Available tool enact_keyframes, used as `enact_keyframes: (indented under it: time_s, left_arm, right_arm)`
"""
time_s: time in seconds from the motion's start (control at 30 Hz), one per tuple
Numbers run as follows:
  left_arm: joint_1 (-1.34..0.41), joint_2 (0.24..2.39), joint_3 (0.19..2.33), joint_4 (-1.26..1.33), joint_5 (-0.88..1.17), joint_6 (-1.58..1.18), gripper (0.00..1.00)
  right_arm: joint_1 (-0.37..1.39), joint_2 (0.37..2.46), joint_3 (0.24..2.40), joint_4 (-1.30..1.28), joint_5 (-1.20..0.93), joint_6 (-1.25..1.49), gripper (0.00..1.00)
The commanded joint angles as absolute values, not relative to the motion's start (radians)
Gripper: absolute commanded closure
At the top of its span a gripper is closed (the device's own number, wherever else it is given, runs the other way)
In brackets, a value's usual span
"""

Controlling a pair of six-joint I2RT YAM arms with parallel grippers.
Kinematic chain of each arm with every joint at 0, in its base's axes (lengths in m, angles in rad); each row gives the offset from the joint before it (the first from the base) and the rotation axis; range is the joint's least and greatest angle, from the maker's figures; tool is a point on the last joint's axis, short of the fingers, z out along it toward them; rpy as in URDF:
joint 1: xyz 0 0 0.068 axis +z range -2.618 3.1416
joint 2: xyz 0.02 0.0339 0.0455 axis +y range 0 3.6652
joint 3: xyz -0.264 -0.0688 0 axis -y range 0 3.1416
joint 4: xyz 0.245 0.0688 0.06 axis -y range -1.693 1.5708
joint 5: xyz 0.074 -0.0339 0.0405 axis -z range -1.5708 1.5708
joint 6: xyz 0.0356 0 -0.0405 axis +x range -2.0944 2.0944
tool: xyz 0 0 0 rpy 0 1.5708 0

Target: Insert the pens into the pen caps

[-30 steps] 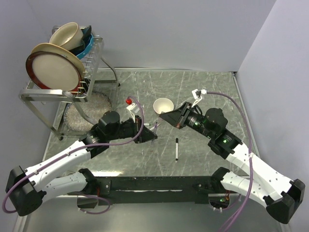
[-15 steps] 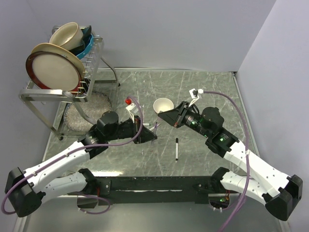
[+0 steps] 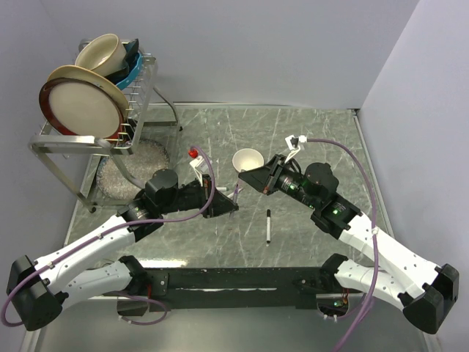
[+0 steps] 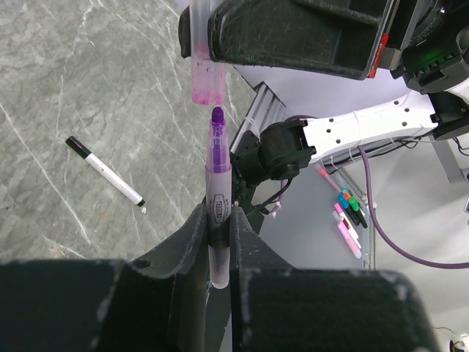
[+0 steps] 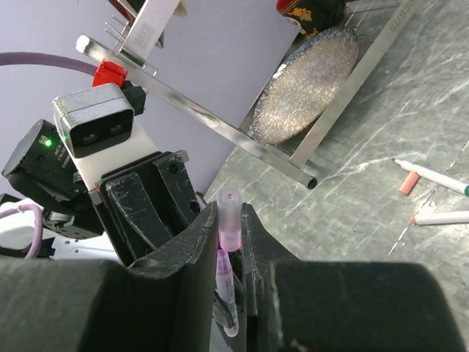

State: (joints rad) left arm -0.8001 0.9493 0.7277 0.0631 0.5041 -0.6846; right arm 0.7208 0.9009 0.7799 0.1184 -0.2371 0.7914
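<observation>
Left wrist view shows the capping step at its last gap. The left pincer (image 4: 219, 220) is clamped on the barrel of a purple pen (image 4: 217, 180) held upright. The pen's tip sits just under, and slightly right of, the mouth of a pink cap (image 4: 200, 77), not yet inside it. The right pincer (image 5: 229, 229) is clamped on that cap. I judge the next move needs a small sideways correction to line up tip and mouth, then a straight push until the cap seats. A black pen (image 4: 106, 171) lies on the table (image 4: 66, 88) right of centre, and a green-tipped pen (image 5: 436, 177) and a red-tipped pen (image 5: 443, 218) lie at the right edge of the right wrist view. From overhead, the cream cup (image 3: 248, 158) beside the pincers looks empty, and the dish rack (image 3: 139, 88) at upper left holds plates (image 3: 77, 103) and bowls (image 3: 99, 51).
</observation>
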Motion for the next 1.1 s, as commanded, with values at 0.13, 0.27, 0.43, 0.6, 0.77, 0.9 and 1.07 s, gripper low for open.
enact_keyframes:
  time_s: [0.13,0.27,0.43,0.6,0.77,0.9,1.07]
  left_arm:
    - [-0.804,0.940,0.730,0.118,0.517,-0.681,0.99]
    - [-0.804,0.943,0.730,0.118,0.518,-0.680,0.99]
    - [-0.804,0.942,0.727,0.118,0.520,-0.680,0.99]
    - [-0.804,0.934,0.719,0.114,0.511,-0.678,0.99]
    - [-0.804,0.927,0.713,0.110,0.506,-0.676,0.99]
    - [-0.804,0.927,0.710,0.110,0.506,-0.675,0.99]
    - [-0.802,0.930,0.710,0.110,0.505,-0.673,0.99]
  right_arm:
    - [0.735,0.907,0.804,0.152,-0.241,0.790,1.00]
    - [0.736,0.905,0.805,0.152,-0.235,0.792,1.00]
    - [0.738,0.913,0.822,0.134,-0.221,0.785,1.00]
    - [0.738,0.923,0.841,0.124,-0.212,0.782,1.00]
    - [0.738,0.917,0.848,0.120,-0.201,0.781,1.00]
    - [0.738,0.913,0.857,0.109,-0.199,0.778,1.00]
    - [0.738,0.913,0.861,0.100,-0.201,0.772,1.00]
